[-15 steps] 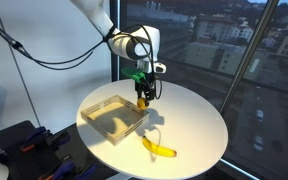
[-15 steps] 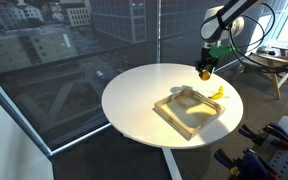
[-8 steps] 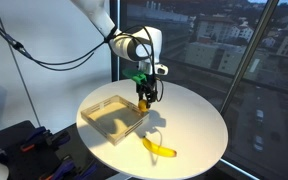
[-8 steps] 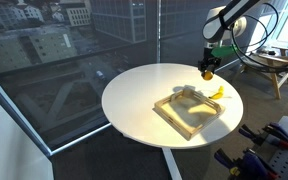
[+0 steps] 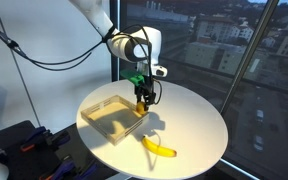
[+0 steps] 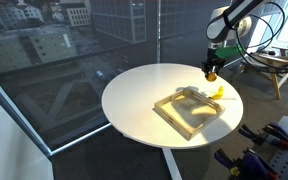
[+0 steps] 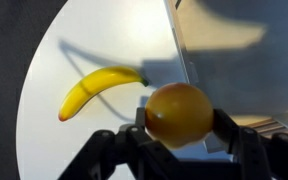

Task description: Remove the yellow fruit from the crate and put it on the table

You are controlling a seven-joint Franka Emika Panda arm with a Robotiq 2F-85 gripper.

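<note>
Since a second ago the gripper [image 6: 211, 72] and its fruit [image 6: 211, 75] have drifted a little sideways, away from the crate's middle. Crate and banana lie where they were.

The table [image 5: 196, 122] is a round, smooth white top; both exterior views show it, the other at [image 6: 139, 95]. On it sits the crate [image 5: 114, 113], a shallow square box with opaque walls and a pale tan base, also seen at [image 6: 192, 111]. In the wrist view one opaque wall [image 7: 182, 55] runs as a straight edge down toward the fruit.

The white arm [image 5: 102, 22] reaches in from above.

The banana [image 5: 160, 148] lies flat on the table outside the crate, near one wall but apart from it. In the wrist view the banana [image 7: 98, 88] is long, curved and smooth yellow. Its long axis slants from lower left to upper right, and its dark stem end points toward the crate.

The dark gripper [image 7: 180, 120] points straight down. Its jaws are closed on the fruit, one finger [image 7: 228, 126] pressing each side.

The fruit [image 7: 179, 113] is held clear of the table, about over the crate's wall on the banana side. It is a roundish, lemon-like yellow-orange ball with a smooth, faintly glossy skin. It is slightly wider than tall, with its longer axis running from finger to finger. In the exterior view [image 5: 143, 101] it is a small yellow spot under the gripper.
</note>
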